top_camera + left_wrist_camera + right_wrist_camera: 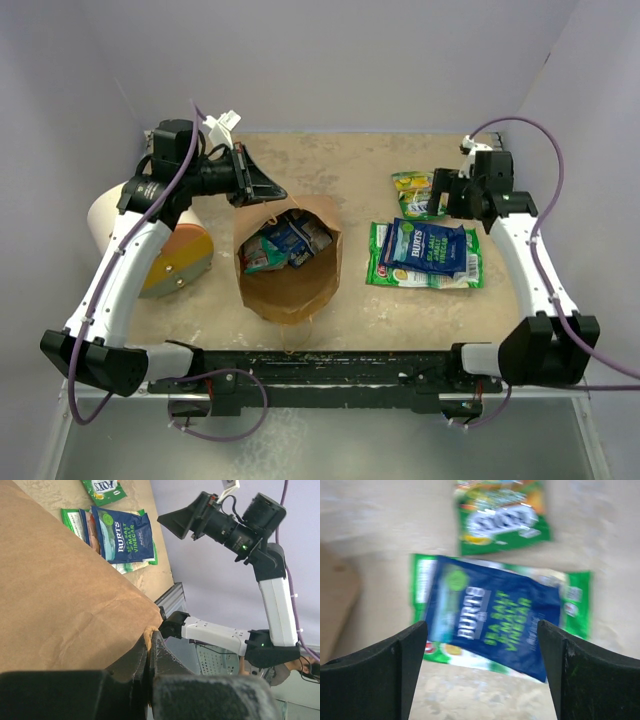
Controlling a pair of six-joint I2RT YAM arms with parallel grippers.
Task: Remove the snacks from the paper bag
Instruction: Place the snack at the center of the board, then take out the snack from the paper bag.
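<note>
Top external shows our left gripper (270, 190) pinching the paper bag (290, 290) rim, right gripper (481, 626) wide open, empty; snacks (285, 243) seem light, slippery, so we would grip 1 edge.

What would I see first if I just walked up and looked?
The big brown bag in the middle stands open with snacks inside, and the left fingers pinch its rim. To its right a blue packet lies on top of a green packet, with the open right fingers hanging close by.
</note>
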